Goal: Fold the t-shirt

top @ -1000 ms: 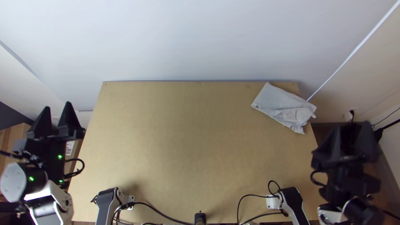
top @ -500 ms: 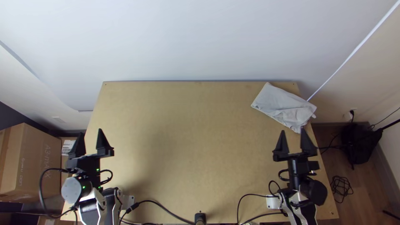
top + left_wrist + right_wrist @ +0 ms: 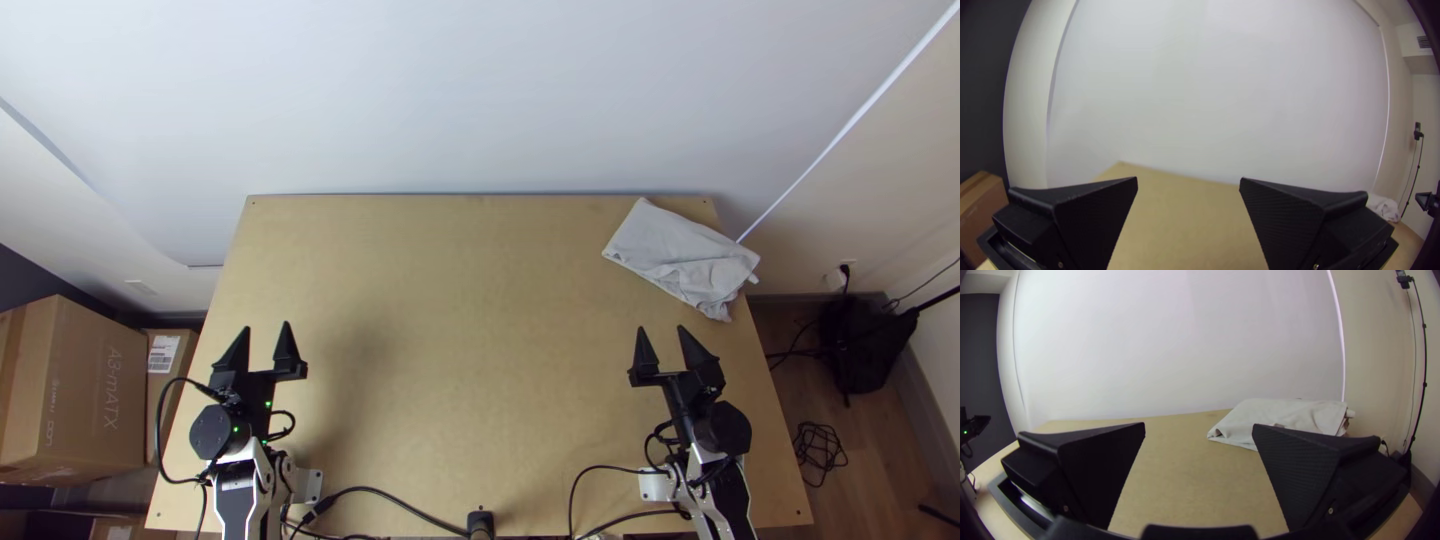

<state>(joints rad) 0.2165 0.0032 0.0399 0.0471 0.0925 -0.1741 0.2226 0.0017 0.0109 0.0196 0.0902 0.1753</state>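
the pale, wrinkled t-shirt (image 3: 675, 250) lies in a folded, lopsided slab at the wooden table's (image 3: 460, 300) two o'clock; left gripper (image 3: 266, 326) at nine, right gripper (image 3: 661, 328) at three, tapered black fingers wide apart, both empty.

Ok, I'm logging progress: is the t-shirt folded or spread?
Folded: the t-shirt lies compact, with layered edges and a crumpled end.

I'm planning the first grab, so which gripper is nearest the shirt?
The right gripper: in the top view it is just below the light grey t-shirt, while the left gripper is across the table.
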